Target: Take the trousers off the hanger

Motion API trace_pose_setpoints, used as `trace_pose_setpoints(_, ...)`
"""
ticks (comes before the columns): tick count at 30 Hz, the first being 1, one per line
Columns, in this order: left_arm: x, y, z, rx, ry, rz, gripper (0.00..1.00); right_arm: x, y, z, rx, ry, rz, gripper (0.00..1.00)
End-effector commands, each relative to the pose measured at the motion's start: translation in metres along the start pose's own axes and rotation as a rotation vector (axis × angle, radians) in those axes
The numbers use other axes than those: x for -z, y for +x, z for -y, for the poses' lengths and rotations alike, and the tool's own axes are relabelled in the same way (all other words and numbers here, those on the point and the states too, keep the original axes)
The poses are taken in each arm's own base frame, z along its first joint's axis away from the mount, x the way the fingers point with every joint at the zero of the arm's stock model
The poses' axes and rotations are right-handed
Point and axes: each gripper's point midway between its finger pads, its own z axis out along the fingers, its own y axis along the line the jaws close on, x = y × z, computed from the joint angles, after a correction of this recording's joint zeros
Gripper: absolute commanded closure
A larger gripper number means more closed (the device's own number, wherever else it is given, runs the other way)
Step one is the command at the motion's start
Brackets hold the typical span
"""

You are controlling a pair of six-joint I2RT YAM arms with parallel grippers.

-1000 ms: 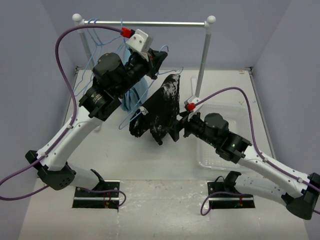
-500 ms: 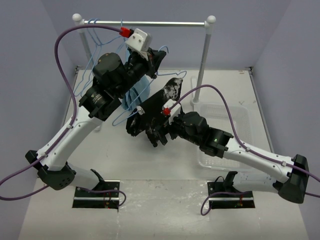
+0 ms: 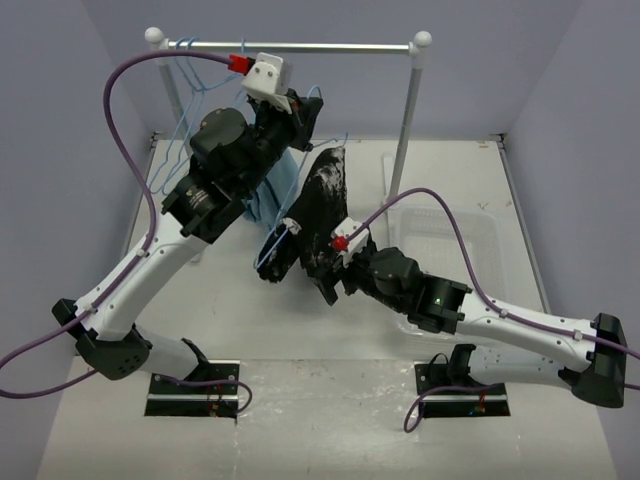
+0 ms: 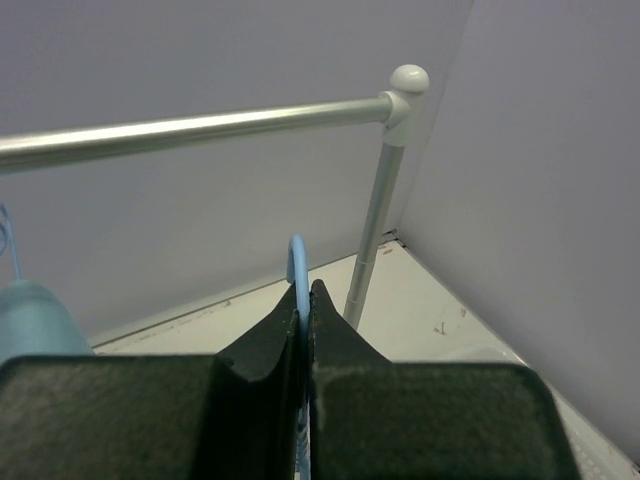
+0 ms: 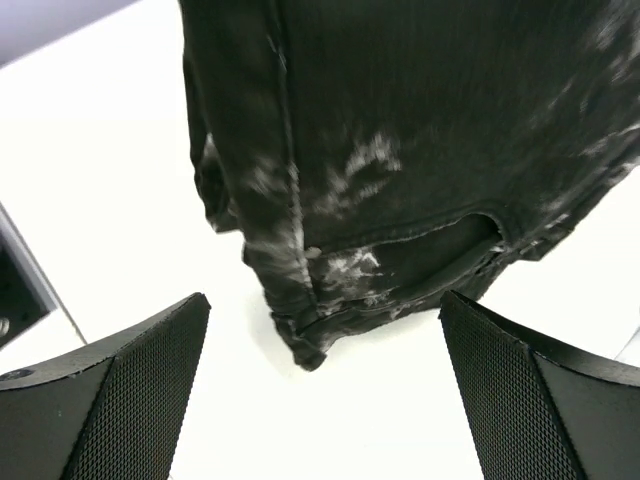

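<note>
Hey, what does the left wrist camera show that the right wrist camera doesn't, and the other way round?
Only the left wrist view: the left gripper shut on the curved wire of the thin light-blue wire hanger, with the silver metal rail and its white-capped post behind.

Only the right wrist view: the black fabric trousers with white paint-like patches hanging ahead of the right gripper, whose jaws stand wide open, gripping nothing.

Both: the white table, and a pair of black fingers at the bottom edge.

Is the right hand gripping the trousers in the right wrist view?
No: the right hand is wide open, its fingers spread to either side, with the trousers hanging ahead in the gap, not clamped.
</note>
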Motion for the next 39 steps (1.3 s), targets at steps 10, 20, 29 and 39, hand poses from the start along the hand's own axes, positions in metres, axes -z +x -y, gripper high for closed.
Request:
trace_pose_setpoints(10,0.013,-0.072,0.014,0.114,0.004,0.239,1.00,-0.024,-0.039,0.030,-0.008,0.262,0.148,0.01)
trace_pose_setpoints(20,0.031,-0.075,0.021,0.131,0.063,0.241,1.00,-0.025,-0.078,0.074,-0.034,0.582,0.342,0.21)
trace_pose_setpoints(29,0.040,-0.069,0.026,0.123,0.109,0.233,1.00,-0.021,-0.098,0.082,-0.022,0.566,0.402,1.00)
trace_pose_setpoints(39,0.037,-0.011,0.030,0.048,0.155,0.142,1.00,0.046,-0.173,0.107,0.043,0.627,0.570,1.00)
